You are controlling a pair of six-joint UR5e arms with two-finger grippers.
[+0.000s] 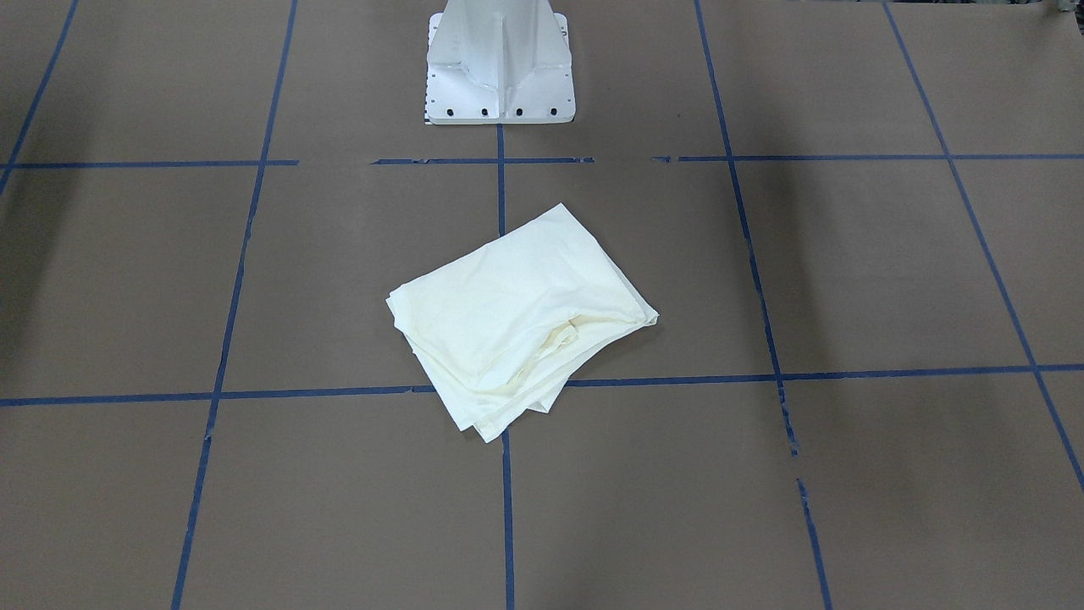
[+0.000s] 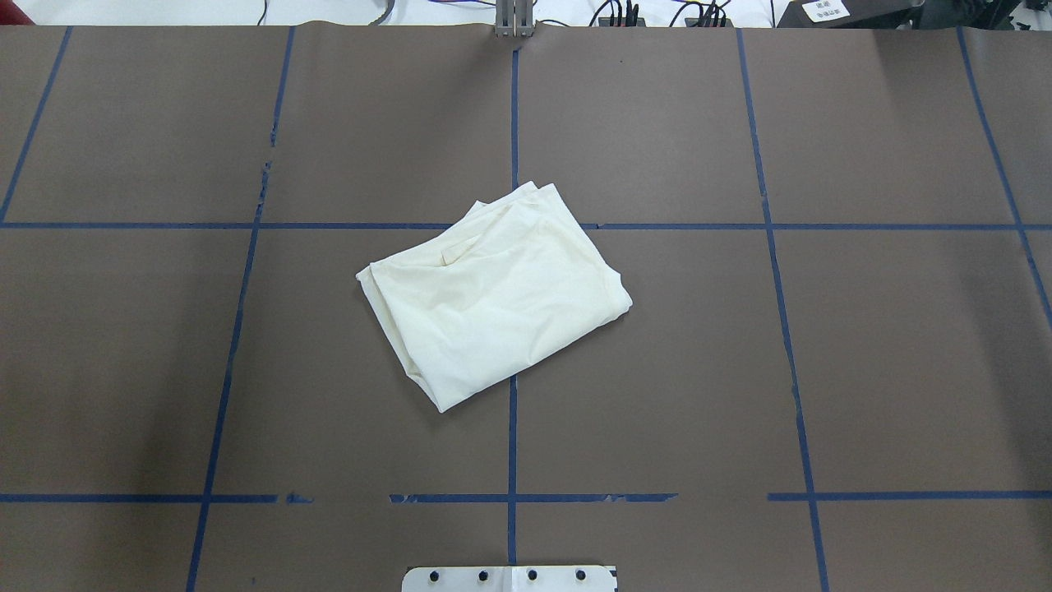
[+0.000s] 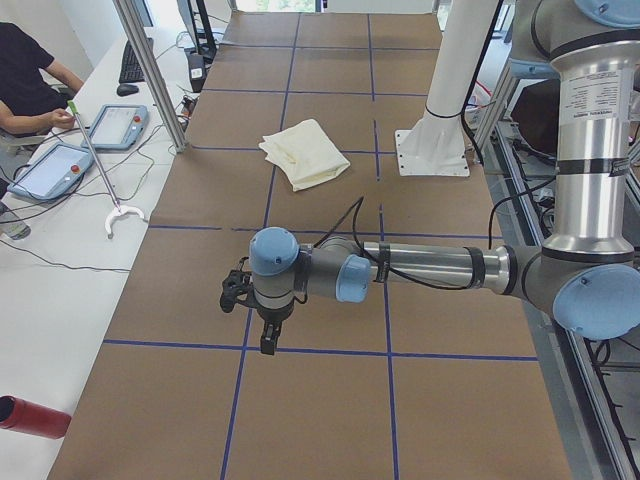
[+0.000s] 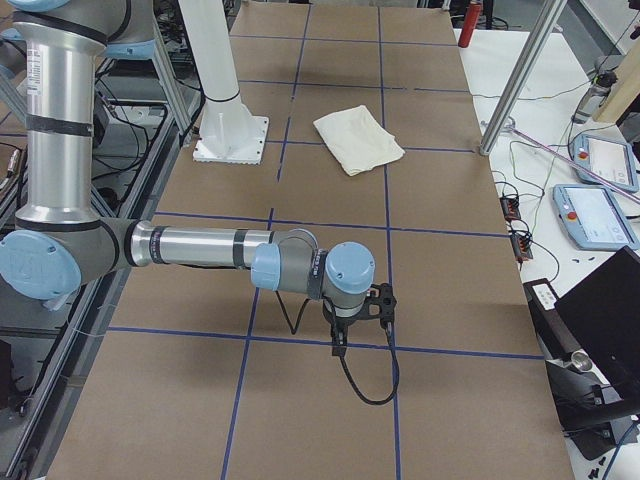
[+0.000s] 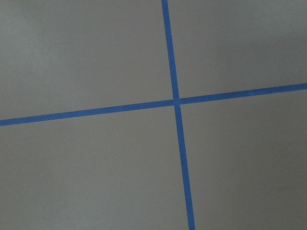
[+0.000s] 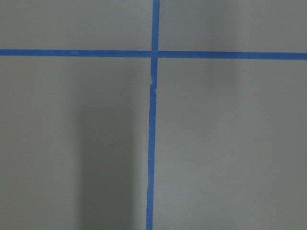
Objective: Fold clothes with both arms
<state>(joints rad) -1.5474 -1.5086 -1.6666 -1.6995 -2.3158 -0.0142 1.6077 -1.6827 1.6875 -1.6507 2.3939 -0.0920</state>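
Folded shirt [image 2: 493,300] at centre of table [image 2: 863,370], long axis diagonal, well apart from left gripper [image 3: 267,338] and right gripper [image 4: 338,340], seemingly midway between. Cannot tell jaw opening on either.

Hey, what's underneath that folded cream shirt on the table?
The shirt lies flat on the brown table cover, over a crossing of blue tape lines; both lines run in under it. The crossing itself is hidden, and so is anything between its layers.
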